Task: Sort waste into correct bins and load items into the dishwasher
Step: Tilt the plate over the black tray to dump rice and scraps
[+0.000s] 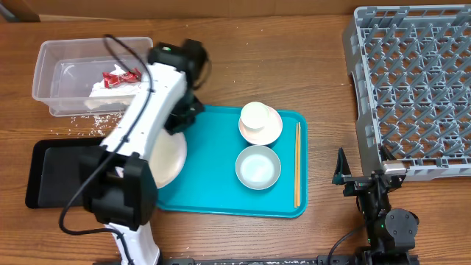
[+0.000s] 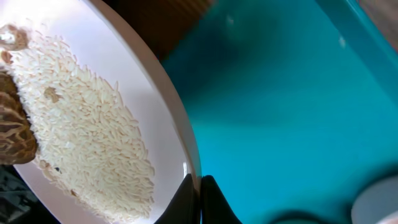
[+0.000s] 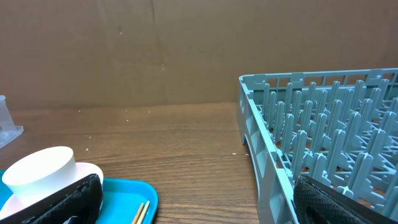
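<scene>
My left gripper (image 1: 179,124) (image 2: 200,186) is shut on the rim of the white plate (image 1: 169,160) (image 2: 169,109), which is held up over the left edge of the teal tray (image 1: 221,195). The plate holds white rice (image 2: 87,124) and a brown food scrap (image 2: 11,134). The clear tub (image 1: 55,62) holds the red wrapper (image 1: 120,76) and the white tissue (image 1: 103,92). The black tray (image 1: 48,173) lies front left. A white cup (image 1: 255,115) (image 3: 40,174), a white bowl (image 1: 257,166) and the chopsticks (image 1: 297,163) (image 3: 142,213) are on the teal tray. My right gripper (image 1: 360,178) (image 3: 199,205) is open and empty beside the grey dish rack (image 1: 412,88) (image 3: 311,124).
Loose rice grains (image 1: 92,121) lie on the wood table in front of the clear tub. The cup stands on a small white dish (image 1: 271,131). My left arm hides part of the plate and tub in the overhead view.
</scene>
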Robot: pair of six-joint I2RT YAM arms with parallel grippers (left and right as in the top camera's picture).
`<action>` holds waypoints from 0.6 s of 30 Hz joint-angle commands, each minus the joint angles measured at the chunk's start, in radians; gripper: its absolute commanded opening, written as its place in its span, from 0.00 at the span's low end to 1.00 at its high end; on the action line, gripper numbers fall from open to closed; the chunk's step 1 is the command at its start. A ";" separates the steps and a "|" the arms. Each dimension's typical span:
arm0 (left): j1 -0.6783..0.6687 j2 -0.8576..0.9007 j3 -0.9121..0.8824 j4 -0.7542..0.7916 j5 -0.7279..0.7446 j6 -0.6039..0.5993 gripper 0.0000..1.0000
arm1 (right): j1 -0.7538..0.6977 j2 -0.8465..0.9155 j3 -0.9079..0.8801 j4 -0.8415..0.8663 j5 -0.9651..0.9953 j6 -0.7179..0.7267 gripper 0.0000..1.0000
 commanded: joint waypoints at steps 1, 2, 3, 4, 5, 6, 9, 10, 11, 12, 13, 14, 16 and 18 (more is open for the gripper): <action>0.078 0.006 0.025 -0.008 -0.034 0.077 0.04 | -0.004 -0.009 -0.010 0.006 0.010 -0.006 1.00; 0.101 0.006 0.025 -0.008 -0.033 0.087 0.04 | -0.004 -0.009 -0.010 0.006 0.010 -0.006 1.00; 0.128 0.006 0.025 -0.008 -0.028 0.100 0.04 | -0.004 -0.009 -0.010 0.006 0.010 -0.006 1.00; 0.146 0.006 0.025 -0.008 -0.017 0.112 0.04 | -0.004 -0.009 -0.010 0.006 0.010 -0.006 1.00; 0.171 0.006 0.025 -0.008 0.004 0.136 0.04 | -0.004 -0.009 -0.010 0.006 0.010 -0.006 1.00; 0.186 0.006 0.025 -0.009 0.018 0.151 0.04 | -0.004 -0.009 -0.010 0.006 0.010 -0.006 1.00; 0.238 0.006 0.025 -0.008 0.042 0.195 0.04 | -0.004 -0.009 -0.010 0.006 0.010 -0.006 1.00; 0.254 0.006 0.025 -0.005 0.044 0.207 0.04 | -0.004 -0.009 -0.010 0.006 0.010 -0.006 1.00; 0.269 0.006 0.025 0.000 0.051 0.223 0.04 | -0.004 -0.009 -0.010 0.006 0.010 -0.006 1.00; 0.285 0.006 0.025 0.008 0.064 0.244 0.04 | -0.004 -0.009 -0.010 0.006 0.010 -0.006 1.00; 0.301 0.006 0.025 0.019 0.084 0.273 0.04 | -0.004 -0.009 -0.010 0.006 0.010 -0.006 1.00; 0.317 0.006 0.025 0.034 0.112 0.304 0.04 | -0.004 -0.009 -0.010 0.006 0.010 -0.006 1.00; 0.351 0.006 0.025 0.063 0.183 0.362 0.04 | -0.004 -0.009 -0.010 0.006 0.010 -0.006 1.00; 0.386 0.006 0.025 0.085 0.251 0.396 0.04 | -0.004 -0.009 -0.010 0.006 0.010 -0.006 1.00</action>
